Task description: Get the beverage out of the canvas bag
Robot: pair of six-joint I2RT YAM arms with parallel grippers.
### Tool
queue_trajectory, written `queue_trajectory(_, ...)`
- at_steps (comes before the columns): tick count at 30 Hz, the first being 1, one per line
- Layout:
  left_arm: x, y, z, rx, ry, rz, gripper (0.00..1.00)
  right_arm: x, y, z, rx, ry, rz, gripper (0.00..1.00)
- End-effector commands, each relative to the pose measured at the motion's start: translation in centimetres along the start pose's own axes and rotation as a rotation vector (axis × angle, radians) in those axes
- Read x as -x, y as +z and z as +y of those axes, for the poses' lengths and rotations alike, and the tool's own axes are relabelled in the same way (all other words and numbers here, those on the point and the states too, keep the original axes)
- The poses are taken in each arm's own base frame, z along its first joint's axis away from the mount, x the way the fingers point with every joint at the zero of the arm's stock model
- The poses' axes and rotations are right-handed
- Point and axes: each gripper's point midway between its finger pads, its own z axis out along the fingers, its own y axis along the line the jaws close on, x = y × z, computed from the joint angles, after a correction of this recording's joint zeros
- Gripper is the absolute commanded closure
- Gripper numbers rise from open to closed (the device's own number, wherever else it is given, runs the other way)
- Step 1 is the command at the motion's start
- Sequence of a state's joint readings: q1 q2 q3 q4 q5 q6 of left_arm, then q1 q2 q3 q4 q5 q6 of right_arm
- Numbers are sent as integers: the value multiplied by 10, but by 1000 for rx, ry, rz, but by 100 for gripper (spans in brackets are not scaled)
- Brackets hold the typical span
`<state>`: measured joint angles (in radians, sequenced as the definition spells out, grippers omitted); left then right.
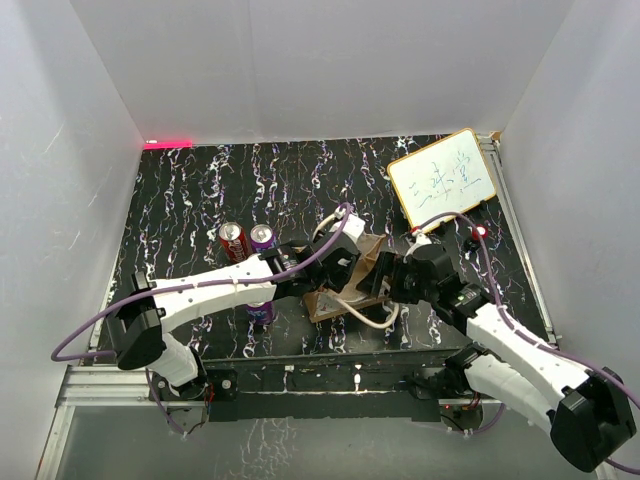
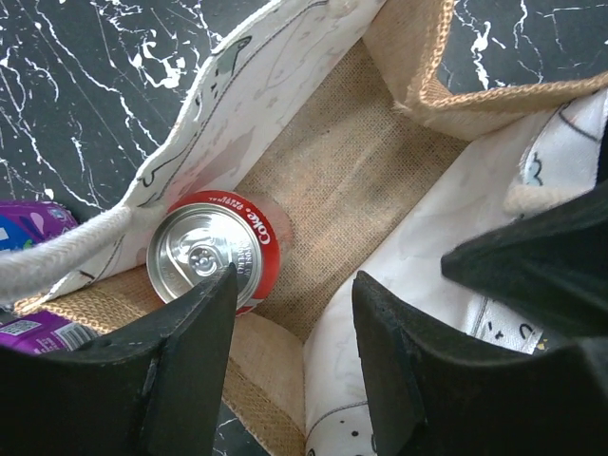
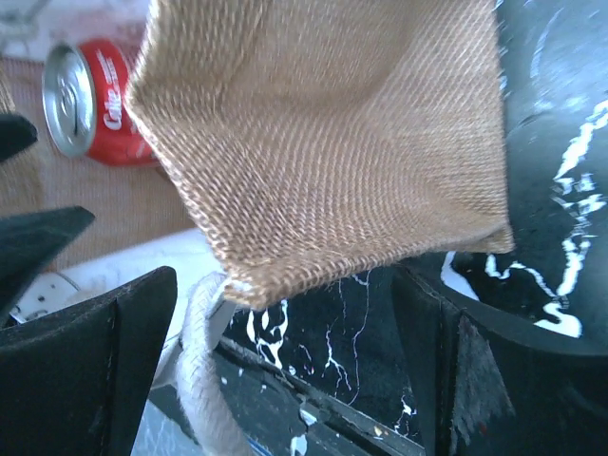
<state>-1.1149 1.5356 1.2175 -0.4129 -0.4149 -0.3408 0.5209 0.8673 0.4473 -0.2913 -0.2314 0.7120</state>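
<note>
The canvas bag (image 1: pixel 330 297) lies mid-table between both grippers, its mouth open in the left wrist view (image 2: pixel 332 161). A red Coke can (image 2: pixel 214 249) is inside it against the pale lining; it also shows in the right wrist view (image 3: pixel 90 100). My left gripper (image 1: pixel 345 268) is open over the bag mouth (image 2: pixel 296 280), its left finger overlapping the can's rim and its right finger over the lining. My right gripper (image 1: pixel 385 283) is open (image 3: pixel 290 285), with a burlap edge of the bag (image 3: pixel 332 142) and a cream handle (image 3: pixel 204 380) hanging between its jaws.
A red can (image 1: pixel 232 241) and a purple can (image 1: pixel 262 237) stand left of the bag; another purple can (image 1: pixel 262 312) stands nearer the front. A white board with a yellow frame (image 1: pixel 442 178) leans at the back right. White walls enclose the table.
</note>
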Motion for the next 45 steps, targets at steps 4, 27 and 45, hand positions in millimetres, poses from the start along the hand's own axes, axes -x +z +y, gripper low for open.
queue_trajectory(4,1,-13,19,65,-1,-18,49,45,-11,-14,-182,-12,-108,23)
queue_trajectory(27,-13,-3,35,191,71,86,25,11,-17,39,215,-215,-12,55)
queue_trajectory(45,-2,7,54,262,137,100,7,9,-9,33,205,-225,-5,55)
